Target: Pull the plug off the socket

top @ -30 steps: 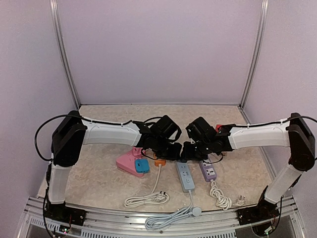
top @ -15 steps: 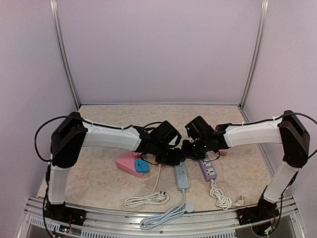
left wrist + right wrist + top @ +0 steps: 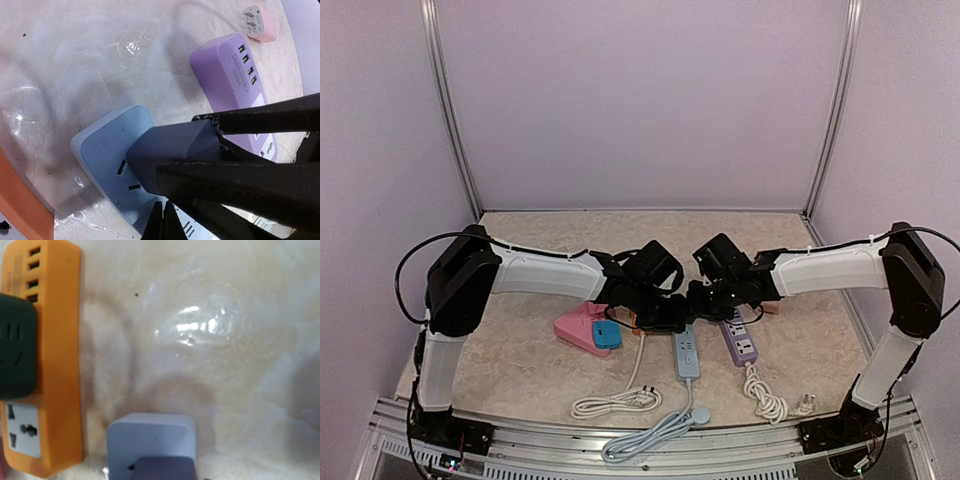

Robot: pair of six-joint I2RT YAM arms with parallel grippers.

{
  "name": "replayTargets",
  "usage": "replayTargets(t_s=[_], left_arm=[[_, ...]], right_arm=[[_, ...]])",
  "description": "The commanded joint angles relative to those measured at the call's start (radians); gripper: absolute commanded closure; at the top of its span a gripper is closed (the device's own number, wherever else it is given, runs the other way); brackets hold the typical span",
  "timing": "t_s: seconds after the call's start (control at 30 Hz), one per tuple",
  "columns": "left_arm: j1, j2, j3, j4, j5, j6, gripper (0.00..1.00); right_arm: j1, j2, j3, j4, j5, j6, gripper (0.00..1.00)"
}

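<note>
A light blue power strip (image 3: pixel 686 356) lies at the table's middle front, with a dark blue-grey plug (image 3: pixel 172 147) seated in its far end. In the left wrist view the strip (image 3: pixel 102 150) shows free slots beside the plug. My right gripper (image 3: pixel 705 300) reaches in from the right, and its black fingers (image 3: pixel 250 117) are clamped above and below the plug. My left gripper (image 3: pixel 163 220) is shut, its tips together on the strip just beside the plug. The right wrist view shows the strip's end (image 3: pixel 152 440) and the plug (image 3: pixel 162 469), but not the fingers.
A purple power strip (image 3: pixel 740 340) lies right of the blue one, and a pink adapter (image 3: pixel 260 22) lies beyond it. An orange strip (image 3: pixel 55 365) carrying a black adapter (image 3: pixel 15 350) lies to the left, near a pink and blue block (image 3: pixel 588 330). Coiled white cables (image 3: pixel 615 403) lie along the front edge.
Both grippers have closed in on the blue strip's far end. The strip and its cable have shifted a little to the left and straightened.
</note>
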Motion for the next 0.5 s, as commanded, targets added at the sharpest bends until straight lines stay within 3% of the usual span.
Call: replayTargets(t_s=[0.0,0.27,0.47], left_arm=[[0.022,0.097,-0.033,-0.15,-0.016,-0.04,1.0],[0.027,0.132,-0.007,-0.183,-0.002,-0.058,1.0],[0.025,0.155,-0.001,-0.204,-0.01,-0.071,1.0]], right_arm=[[0.02,-0.066,-0.004,0.157,-0.007,0.029,1.0],[0.038,-0.121,-0.093,0.183,0.043,0.04,1.0],[0.053,-0.131,-0.063,0.163,0.093,0.011,1.0]])
